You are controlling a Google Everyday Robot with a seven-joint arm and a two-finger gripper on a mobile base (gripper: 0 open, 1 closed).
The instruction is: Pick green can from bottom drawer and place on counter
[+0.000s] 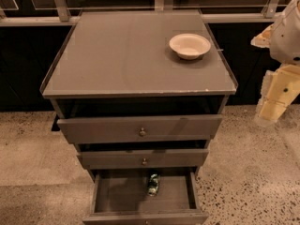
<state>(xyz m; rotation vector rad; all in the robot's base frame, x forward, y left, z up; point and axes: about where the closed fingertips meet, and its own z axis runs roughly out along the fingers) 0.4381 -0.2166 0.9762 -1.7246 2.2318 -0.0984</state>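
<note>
The bottom drawer (123, 197) is pulled out past the two upper drawers (108, 128), so its tray lies open from above. That is what makes the green can (153, 183) reachable. The can sits at the 12 o'clock end of the tray, about midway across and close under the front panel of the middle drawer. I cannot tell whether it stands or lies on its side. Being so far back, it is probably awkward to reach straight down, because the drawer above overhangs it.

The surface (122, 55) on top of the cabinet carries only a cream bowl (190, 45), set toward 3 o'clock. That leaves the centre and the 9 o'clock side as likely places to put the can.

The arm is off at 3 o'clock from the cabinet, well apart from both drawer and can. Its cream-yellow end effector (274, 102) hangs below a rounded white housing, slanting down toward 7 o'clock at about the level of the cabinet top. It does not carry the can, and it is wide open. The pick looks not yet begun, and it will likely need a low approach from the 6 o'clock side.
</note>
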